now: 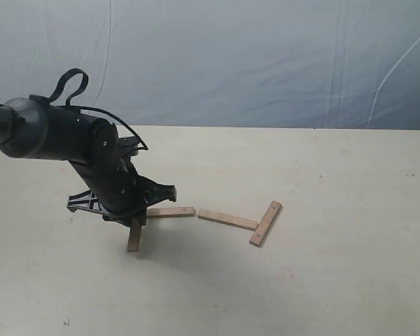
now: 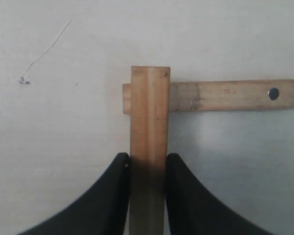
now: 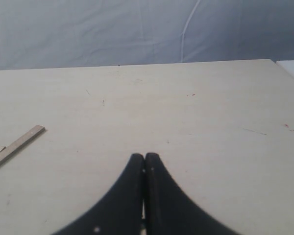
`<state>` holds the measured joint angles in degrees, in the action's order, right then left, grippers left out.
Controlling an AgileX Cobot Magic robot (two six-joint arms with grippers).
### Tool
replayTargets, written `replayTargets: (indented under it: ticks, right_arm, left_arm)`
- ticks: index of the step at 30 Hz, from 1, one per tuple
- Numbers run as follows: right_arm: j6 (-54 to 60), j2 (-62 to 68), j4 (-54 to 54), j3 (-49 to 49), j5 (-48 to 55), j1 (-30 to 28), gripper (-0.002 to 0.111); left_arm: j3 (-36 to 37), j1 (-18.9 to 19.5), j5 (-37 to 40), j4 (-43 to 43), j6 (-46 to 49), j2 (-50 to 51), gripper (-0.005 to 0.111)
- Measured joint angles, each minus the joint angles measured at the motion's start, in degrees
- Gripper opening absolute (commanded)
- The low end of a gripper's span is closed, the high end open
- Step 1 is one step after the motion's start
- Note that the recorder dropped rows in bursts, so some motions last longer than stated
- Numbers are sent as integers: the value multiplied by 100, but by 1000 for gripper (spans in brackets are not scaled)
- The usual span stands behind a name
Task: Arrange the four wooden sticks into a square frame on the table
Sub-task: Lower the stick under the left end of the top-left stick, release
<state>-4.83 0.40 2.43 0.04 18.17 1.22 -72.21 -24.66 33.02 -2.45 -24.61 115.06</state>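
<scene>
Pale cream table, wrinkled blue-grey cloth behind. 4 sticks out, no square yet. Left gripper clamped on stick 1, near left. Its far end crosses over the left end of stick 2; touching or not, can't tell. Stick 3 and stick 4 make a T further right. Right gripper pressed together, empty. Risk: pressing down or releasing crooked could knock stick 2 out of line, or leave stick 1 tilted on it.
</scene>
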Motion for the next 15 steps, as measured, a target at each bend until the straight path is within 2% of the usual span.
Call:
replayTargets:
  ticks: [15]
  right_arm:
    - [0, 0, -36, 0, 0, 0, -1]
  left_arm:
    - [0, 0, -197, 147, 0, 305, 0]
